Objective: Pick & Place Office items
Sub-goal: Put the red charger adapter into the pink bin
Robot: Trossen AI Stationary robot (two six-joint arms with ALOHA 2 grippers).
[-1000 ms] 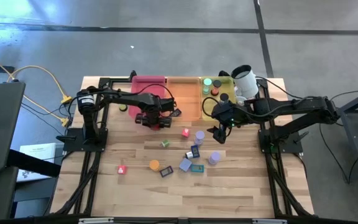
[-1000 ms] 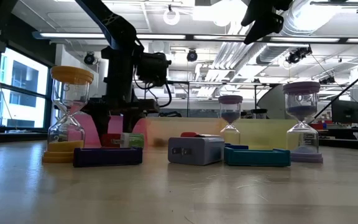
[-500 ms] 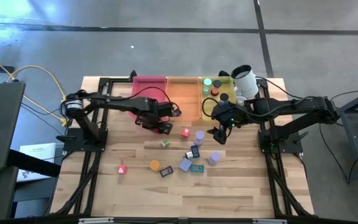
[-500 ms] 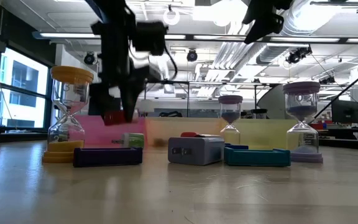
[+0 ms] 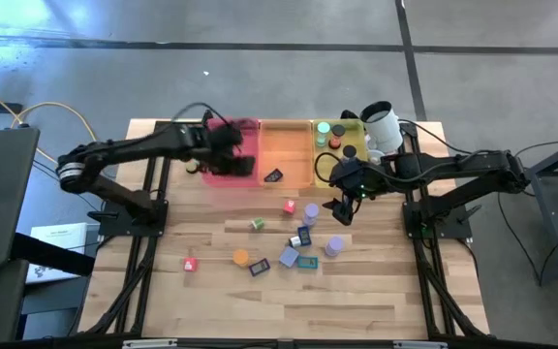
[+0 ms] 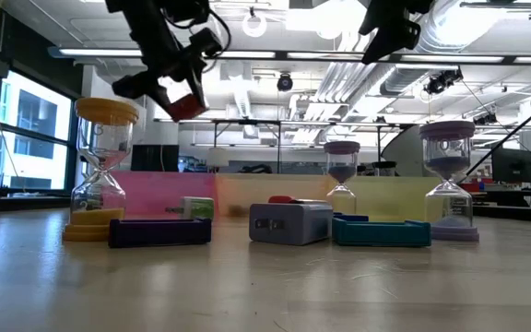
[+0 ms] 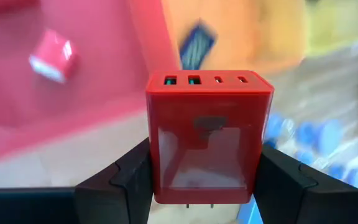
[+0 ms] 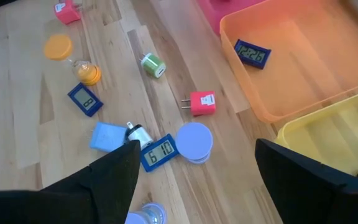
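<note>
Red plastic fills the left wrist view: the left gripper (image 7: 201,180) has its two fingers closed against the sides of a red charger block (image 7: 209,134), ports facing the camera, held up in the air; in the high view that gripper (image 5: 229,145) sits over the pink tray (image 5: 245,167), and the low view shows the block (image 6: 181,101) well above the table; a smaller red-and-white plug (image 7: 53,55) already lies in the pink tray, and a dark blue clock (image 5: 273,176) lies in the orange tray (image 5: 287,141); the yellow tray (image 5: 349,131) holds green, orange and black round pieces, with a white cup (image 5: 382,126) just beside it; the right gripper (image 5: 344,206) hangs above the wooden table (image 5: 376,291) near the trays, fingers spread wide and holding nothing; below it, in the right wrist view, the loose office items lie scattered on the wood: a pink plug (image 8: 202,103), a green block (image 8: 153,65), an orange hourglass (image 8: 72,55), a lavender hourglass (image 8: 194,140), two dark blue clocks (image 8: 159,152) and (image 8: 84,99), and a lavender charger (image 8: 109,137); a small red plug (image 5: 190,264) lies apart from the rest, toward the left arm's side of the table.
</note>
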